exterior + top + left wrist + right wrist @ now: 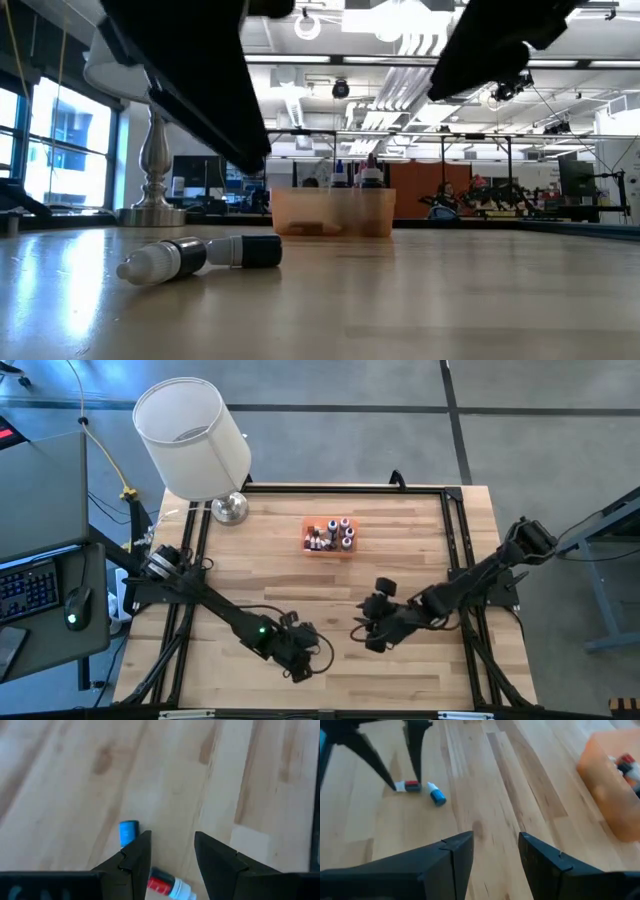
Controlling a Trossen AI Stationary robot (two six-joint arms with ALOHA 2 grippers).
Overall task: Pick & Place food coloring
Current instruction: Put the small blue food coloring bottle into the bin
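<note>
- Left gripper [172, 857] low over the wooden table [420, 560] near its front edge; jaws spread, nothing pinched.
- Two loose food colouring bottles lying flat just beside the left fingertips [415, 770]: red-bodied white-capped dropper bottle [169, 887] partly between the jaws, blue-bodied dropper bottle [128, 831] just outside one finger.
- Long axes roughly end to end, blue one's cap near the red one's base.
- Right gripper [495, 855] waiting near the table's middle, jaws spread and empty; farther from both bottles.
- Translucent orange plastic tray [312, 550] toward the rear edge, holding a cluster of upright white-capped bottles [335, 535].
</note>
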